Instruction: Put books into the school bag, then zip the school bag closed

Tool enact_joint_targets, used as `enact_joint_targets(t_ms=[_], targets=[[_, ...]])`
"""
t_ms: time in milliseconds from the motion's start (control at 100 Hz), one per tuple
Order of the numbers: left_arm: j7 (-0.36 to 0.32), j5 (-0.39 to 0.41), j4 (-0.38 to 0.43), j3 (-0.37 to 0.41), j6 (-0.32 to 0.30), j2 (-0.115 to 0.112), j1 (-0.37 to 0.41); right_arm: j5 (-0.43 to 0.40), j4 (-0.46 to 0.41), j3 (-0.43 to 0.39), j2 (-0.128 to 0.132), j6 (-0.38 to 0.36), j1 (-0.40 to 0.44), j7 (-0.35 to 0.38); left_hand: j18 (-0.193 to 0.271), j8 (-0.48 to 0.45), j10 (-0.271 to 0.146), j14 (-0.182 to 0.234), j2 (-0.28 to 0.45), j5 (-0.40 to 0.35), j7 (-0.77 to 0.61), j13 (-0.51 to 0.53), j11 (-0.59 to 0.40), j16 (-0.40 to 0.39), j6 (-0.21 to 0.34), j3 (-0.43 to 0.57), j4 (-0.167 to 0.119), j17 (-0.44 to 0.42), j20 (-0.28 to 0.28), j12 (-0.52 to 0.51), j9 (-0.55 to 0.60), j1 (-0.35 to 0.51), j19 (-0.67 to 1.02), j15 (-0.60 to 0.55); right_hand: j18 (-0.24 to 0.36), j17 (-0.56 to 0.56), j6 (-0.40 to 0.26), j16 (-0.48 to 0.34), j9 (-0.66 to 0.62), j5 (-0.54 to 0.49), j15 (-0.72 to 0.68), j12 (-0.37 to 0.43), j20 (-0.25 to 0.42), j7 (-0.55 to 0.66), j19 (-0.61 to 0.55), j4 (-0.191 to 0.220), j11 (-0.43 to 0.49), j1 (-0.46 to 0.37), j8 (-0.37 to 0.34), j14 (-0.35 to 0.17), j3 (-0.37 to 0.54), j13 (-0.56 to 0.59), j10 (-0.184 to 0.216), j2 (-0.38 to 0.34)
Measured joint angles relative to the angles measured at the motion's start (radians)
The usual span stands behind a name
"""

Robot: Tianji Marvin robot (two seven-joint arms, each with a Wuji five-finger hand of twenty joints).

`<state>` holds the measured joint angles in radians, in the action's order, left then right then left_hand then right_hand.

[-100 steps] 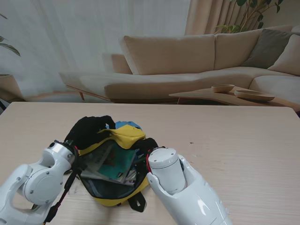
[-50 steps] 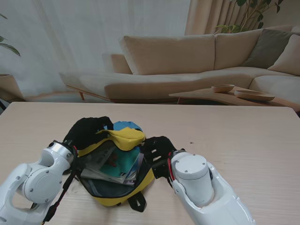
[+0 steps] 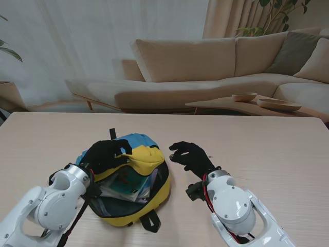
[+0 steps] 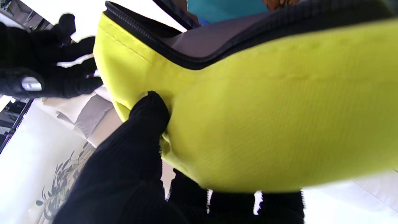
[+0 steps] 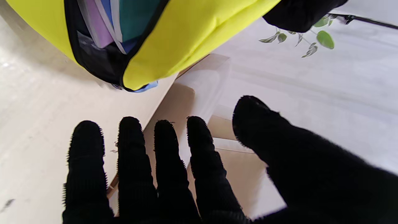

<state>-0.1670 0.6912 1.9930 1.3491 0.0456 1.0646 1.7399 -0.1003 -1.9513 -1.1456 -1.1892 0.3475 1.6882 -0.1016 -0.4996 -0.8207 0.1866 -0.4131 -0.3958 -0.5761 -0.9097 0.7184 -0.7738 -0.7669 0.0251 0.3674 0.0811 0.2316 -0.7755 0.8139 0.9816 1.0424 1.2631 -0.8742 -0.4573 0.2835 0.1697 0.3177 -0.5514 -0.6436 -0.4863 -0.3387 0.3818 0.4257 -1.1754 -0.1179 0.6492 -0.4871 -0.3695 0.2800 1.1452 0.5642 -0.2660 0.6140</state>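
With the books (image 3: 126, 181) inside the bag (image 3: 149, 193), zipping is in hand: the left robot hand (image 3: 105, 154) pinches the yellow flap (image 4: 248, 109), and the right robot hand (image 3: 191, 157), spread and empty beside the bag, should seek the zip pull.

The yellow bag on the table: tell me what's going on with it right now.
The left hand grips the yellow flap of the school bag, drawing it down over the mouth. Books sit inside, and the zip is not yet closed. The right hand is open and empty, hovering over the table to the bag's right, apart from it.
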Motion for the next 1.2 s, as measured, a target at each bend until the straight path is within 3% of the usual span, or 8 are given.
enact_joint_targets(t_ms=[310,590,730,810,880,990,1080,1200], targets=[[-0.004,0.097,0.050,-0.080,0.159,-0.005,0.060,-0.039,0.026,-0.011,0.015,-0.140,0.015,0.002,0.000,0.000,0.000,-0.002,0.000,0.000,-0.009,0.000,-0.003,0.000,0.014,0.013,0.000,0.000,0.000,-0.054,0.000,-0.040,0.000,0.000,0.009,-0.003,0.000,0.000,0.000,0.000,0.000,-0.002,0.001,0.022,0.000,0.000,0.001,0.000,0.005,-0.008,0.010,0.000,0.004,0.007],[0.055,0.083,0.057,-0.114,0.272,0.004,0.131,-0.083,0.030,-0.014,0.027,-0.218,0.037,0.007,-0.003,0.000,-0.001,-0.010,0.000,0.000,-0.010,0.000,-0.003,0.000,0.014,0.011,0.000,-0.006,0.000,-0.064,0.000,-0.050,0.000,0.000,0.010,-0.013,-0.002,0.000,0.000,0.010,0.000,-0.002,0.001,0.036,0.000,0.000,0.001,0.011,0.022,-0.013,0.009,-0.015,0.010,0.018],[0.077,0.023,0.053,-0.125,0.290,0.009,0.150,-0.097,0.039,-0.008,0.029,-0.241,0.040,0.004,-0.003,0.015,0.001,-0.013,0.009,0.000,-0.008,-0.032,0.006,0.002,0.011,0.010,0.000,-0.037,0.009,-0.086,-0.024,-0.063,-0.009,0.025,0.010,-0.014,-0.004,0.000,0.000,0.010,0.000,-0.002,0.001,0.036,0.000,0.000,0.001,0.011,0.028,-0.015,0.009,-0.015,0.010,0.018],[0.072,0.026,0.053,-0.126,0.298,0.010,0.161,-0.104,0.046,-0.004,0.029,-0.250,0.040,0.002,-0.002,0.039,0.001,-0.013,0.017,0.010,0.029,-0.078,0.069,0.027,-0.001,0.010,0.000,-0.071,0.022,-0.118,-0.073,-0.099,-0.033,0.076,0.010,-0.014,-0.010,0.000,0.000,0.010,0.000,-0.002,0.001,0.036,0.000,0.000,0.001,0.011,0.029,-0.020,0.009,-0.015,0.010,0.018],[0.073,0.036,0.054,-0.124,0.297,0.011,0.174,-0.126,0.056,0.002,0.030,-0.261,0.039,-0.003,0.001,0.085,0.002,-0.012,0.027,0.038,0.091,-0.139,0.153,0.044,-0.043,0.009,0.000,-0.109,0.047,-0.155,-0.134,-0.136,-0.073,0.131,0.011,-0.015,-0.010,0.000,0.000,0.010,0.000,-0.002,0.001,0.036,0.000,0.000,0.001,0.011,0.030,-0.021,0.009,-0.015,0.011,0.018],[0.080,0.044,0.056,-0.108,0.287,0.014,0.202,-0.150,0.074,0.008,0.030,-0.279,0.039,-0.016,0.006,0.146,0.002,0.002,0.069,0.100,0.231,-0.239,0.281,0.090,-0.067,0.054,-0.001,-0.177,0.081,-0.232,-0.258,-0.260,-0.165,0.272,0.018,-0.031,-0.015,0.000,0.000,0.010,0.000,-0.002,0.001,0.037,0.003,0.000,0.001,0.011,0.039,-0.024,0.009,-0.015,0.011,0.018],[0.085,0.042,0.063,-0.071,0.248,0.019,0.233,-0.187,0.091,0.010,0.032,-0.309,0.040,-0.018,0.021,0.203,0.003,0.017,0.087,0.150,0.306,-0.312,0.357,0.118,-0.076,0.063,-0.002,-0.225,0.096,-0.277,-0.350,-0.315,-0.245,0.364,0.032,-0.061,-0.030,0.002,0.000,0.010,0.005,-0.002,0.000,0.044,0.015,0.000,0.000,0.011,0.040,-0.039,0.009,-0.046,0.032,0.018],[0.116,0.065,0.079,-0.009,0.178,0.024,0.287,-0.290,0.116,0.029,0.040,-0.334,0.031,-0.020,0.036,0.216,0.004,0.029,0.087,0.172,0.328,-0.355,0.390,0.128,-0.076,0.062,-0.002,-0.252,0.098,-0.289,-0.398,-0.331,-0.286,0.398,0.059,-0.103,-0.054,-0.004,0.012,0.035,0.041,-0.002,-0.014,0.058,0.054,0.000,-0.005,0.022,0.040,-0.070,0.015,-0.069,0.055,0.018]])
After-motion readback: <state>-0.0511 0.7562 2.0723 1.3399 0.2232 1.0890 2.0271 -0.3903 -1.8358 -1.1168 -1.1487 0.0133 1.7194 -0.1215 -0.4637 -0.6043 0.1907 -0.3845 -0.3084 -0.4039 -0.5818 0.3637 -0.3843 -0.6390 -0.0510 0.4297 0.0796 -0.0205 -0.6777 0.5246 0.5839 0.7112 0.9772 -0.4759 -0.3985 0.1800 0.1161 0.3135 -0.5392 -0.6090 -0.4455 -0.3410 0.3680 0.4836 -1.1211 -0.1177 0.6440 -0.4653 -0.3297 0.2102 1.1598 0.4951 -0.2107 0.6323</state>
